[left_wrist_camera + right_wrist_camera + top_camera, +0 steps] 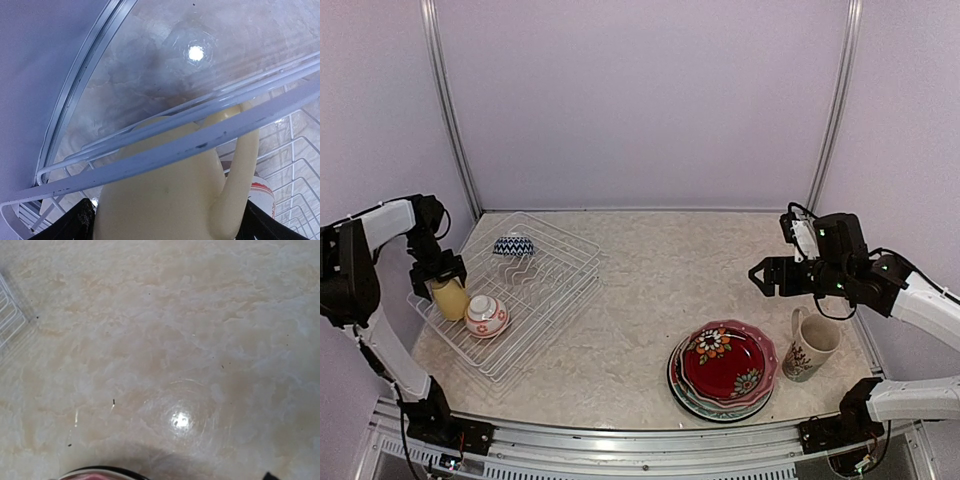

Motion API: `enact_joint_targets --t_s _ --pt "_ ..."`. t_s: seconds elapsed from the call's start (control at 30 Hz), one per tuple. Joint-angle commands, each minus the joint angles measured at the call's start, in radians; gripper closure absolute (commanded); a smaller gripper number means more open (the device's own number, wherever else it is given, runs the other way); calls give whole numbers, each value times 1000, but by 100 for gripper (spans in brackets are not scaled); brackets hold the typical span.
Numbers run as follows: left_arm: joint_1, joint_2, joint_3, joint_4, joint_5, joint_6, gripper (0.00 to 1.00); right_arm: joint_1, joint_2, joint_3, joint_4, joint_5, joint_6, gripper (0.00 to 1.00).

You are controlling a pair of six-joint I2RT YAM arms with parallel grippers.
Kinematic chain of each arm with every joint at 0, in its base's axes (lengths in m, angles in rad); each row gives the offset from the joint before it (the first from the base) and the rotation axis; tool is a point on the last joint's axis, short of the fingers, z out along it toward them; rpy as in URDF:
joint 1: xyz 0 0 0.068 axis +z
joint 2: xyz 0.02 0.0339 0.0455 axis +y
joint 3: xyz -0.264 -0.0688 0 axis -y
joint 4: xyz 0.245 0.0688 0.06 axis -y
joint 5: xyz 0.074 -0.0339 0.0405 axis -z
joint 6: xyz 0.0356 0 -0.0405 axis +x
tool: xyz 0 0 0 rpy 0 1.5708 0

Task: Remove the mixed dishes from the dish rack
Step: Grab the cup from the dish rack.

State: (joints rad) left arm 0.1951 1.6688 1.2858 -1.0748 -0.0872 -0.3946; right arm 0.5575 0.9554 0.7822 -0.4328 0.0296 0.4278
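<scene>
Left gripper (444, 282): jaws closing around the yellow mug (449, 299) at the rack's (552, 290) left edge.
Our step: we'd lift straight up until the mug clears the rim wire, then swing right.
In rack: red bowl (486, 315), blue bowl (513, 245).
Unloaded: plates (723, 365).
Right gripper (762, 277): jaws apart, empty.
Beside plates: cream mug (809, 346).
Writing: none we can read.
</scene>
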Motion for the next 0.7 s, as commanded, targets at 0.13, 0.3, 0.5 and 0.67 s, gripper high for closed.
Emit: enact_joint_targets --t_s 0.13,0.3,0.5,0.67 --pt "0 -14 -9 3 -18 6 30 -7 14 -14 21 -11 6 14" --pt "-15 -37 -10 -18 -42 -8 40 -7 3 -14 12 -7 10 14" --pt "-46 -105 7 -63 -69 -34 51 -8 -2 -8 6 -6 14 14" --pt "-62 -171 27 -95 -67 -46 58 -7 7 -3 12 -15 16 14"
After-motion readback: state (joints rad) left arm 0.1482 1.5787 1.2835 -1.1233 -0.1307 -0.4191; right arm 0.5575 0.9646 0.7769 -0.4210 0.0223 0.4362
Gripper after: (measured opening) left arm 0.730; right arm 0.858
